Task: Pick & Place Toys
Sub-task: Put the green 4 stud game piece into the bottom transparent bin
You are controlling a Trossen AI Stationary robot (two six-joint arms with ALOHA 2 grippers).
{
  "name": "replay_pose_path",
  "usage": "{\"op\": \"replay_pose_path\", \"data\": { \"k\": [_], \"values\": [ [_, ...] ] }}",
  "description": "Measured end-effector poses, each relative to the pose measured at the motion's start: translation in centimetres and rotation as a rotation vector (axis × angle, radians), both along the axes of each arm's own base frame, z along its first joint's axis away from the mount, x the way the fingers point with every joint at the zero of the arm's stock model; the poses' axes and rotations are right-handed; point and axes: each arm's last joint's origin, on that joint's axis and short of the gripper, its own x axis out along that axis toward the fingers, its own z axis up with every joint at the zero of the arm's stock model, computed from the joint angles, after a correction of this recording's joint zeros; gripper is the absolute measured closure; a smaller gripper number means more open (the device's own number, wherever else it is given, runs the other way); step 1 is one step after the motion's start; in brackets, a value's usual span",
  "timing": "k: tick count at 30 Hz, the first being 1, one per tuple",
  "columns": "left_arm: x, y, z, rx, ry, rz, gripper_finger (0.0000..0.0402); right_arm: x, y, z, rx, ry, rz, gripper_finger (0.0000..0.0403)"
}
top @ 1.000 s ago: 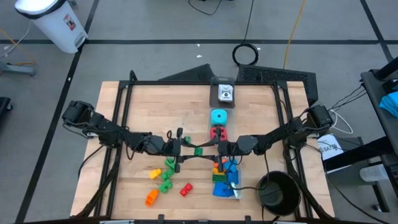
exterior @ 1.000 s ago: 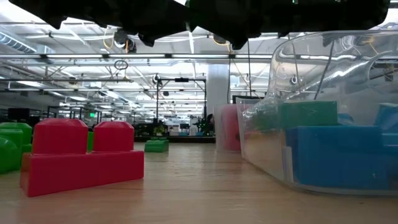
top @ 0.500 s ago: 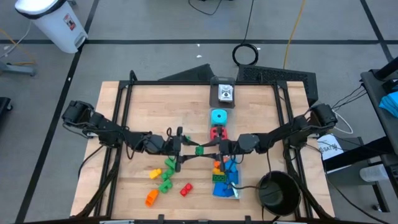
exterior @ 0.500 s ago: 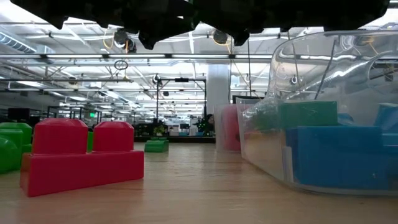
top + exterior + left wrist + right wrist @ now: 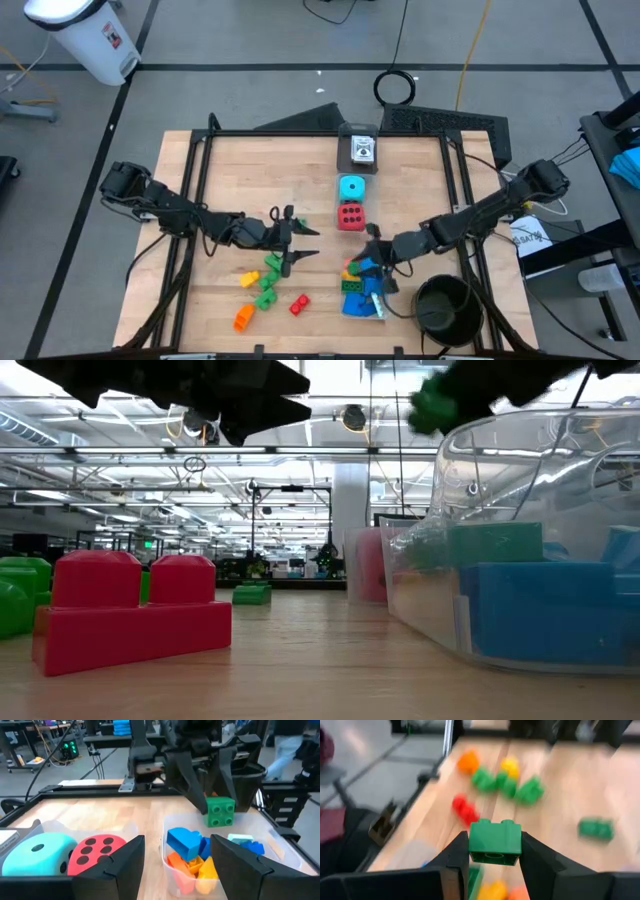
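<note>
Your wooden table point(image 5: 230, 170) sits in a big hall with bright ceiling lights and a grey floor. A white bin point(image 5: 85, 35) stands off one far corner, and a black round bowl point(image 5: 447, 305) sits at the near right edge.

Down the middle you have a card box point(image 5: 359, 149), a cyan die point(image 5: 351, 187) and a red die point(image 5: 350, 216) in a row. Nearer you is a clear box point(image 5: 362, 290) with blue, orange and green bricks in it. Loose bricks point(image 5: 268, 290) lie to its left, green, yellow, orange and red.

Your right gripper point(image 5: 495, 847) hangs over the clear box. Its fingers point(image 5: 457, 852) squeeze a green brick point(image 5: 495, 841) from both sides.

Your left gripper point(image 5: 300, 243) floats above the table just left of the red die, beside the loose bricks. Its fingers point(image 5: 115, 865) are spread wide and hold nothing.
</note>
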Motion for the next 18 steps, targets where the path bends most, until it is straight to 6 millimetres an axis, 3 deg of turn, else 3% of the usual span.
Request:
{"op": "replay_pose_path", "data": {
  "k": [8,18],
  "values": [
    [0.0,0.1,-0.2,0.009,0.018,0.003,0.0172,0.0,0.8,-2.5,-0.021,0.148,0.004,0.0261],
    [0.0,0.3,-0.4,-0.026,0.037,0.075,0.0172,0.4,0.7,-3.0,-0.019,0.160,-0.009,0.0250]
  ]
}}
